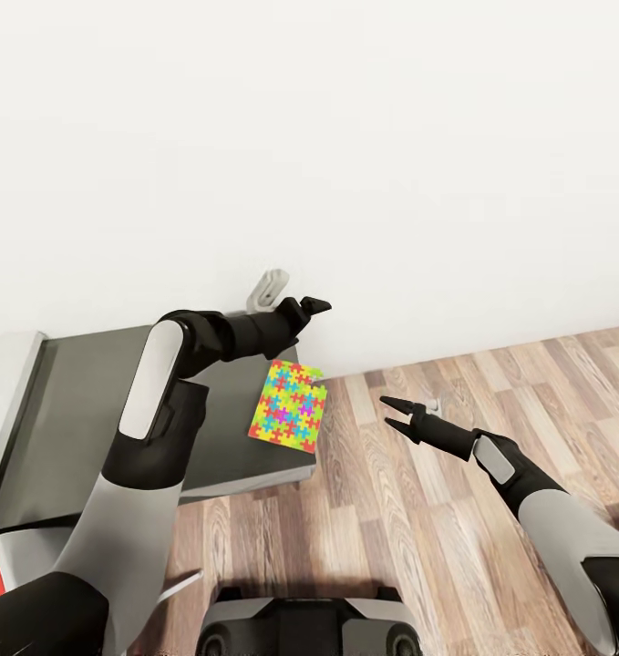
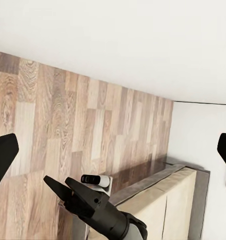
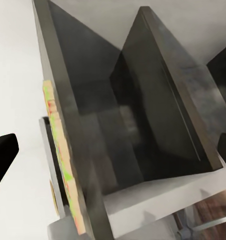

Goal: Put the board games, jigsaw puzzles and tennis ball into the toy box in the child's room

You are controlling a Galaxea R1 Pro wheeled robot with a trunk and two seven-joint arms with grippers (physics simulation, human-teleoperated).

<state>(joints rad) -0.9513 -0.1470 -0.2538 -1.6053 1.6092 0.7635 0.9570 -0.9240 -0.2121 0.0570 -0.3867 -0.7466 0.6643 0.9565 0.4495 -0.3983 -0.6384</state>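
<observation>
Right, the jigsaw puzzle [image 1: 289, 406] is lying flat on the dark grey section of the bench [image 1: 90, 410], close to the bench's corner nearest the wood-plank floor [image 1: 418, 510], with one edge seeming to poke slightly past the bench edge. It is looking thin, light and fairly stiff, probably slick on its face, so pinching that overhanging edge looks the best bet, since there is little height to grab from above. The left pincer [image 1: 311, 306] is hovering above and just beyond the puzzle, near the white wall [image 1: 345, 137], its fingers spread apart and holding nothing. The right pincer [image 1: 389, 412] is hanging over the floor, well off to the side of the bench, its two fingers also parted and empty. A small grey fitting [image 1: 267, 290] is showing on the wrist of the left arm.
</observation>
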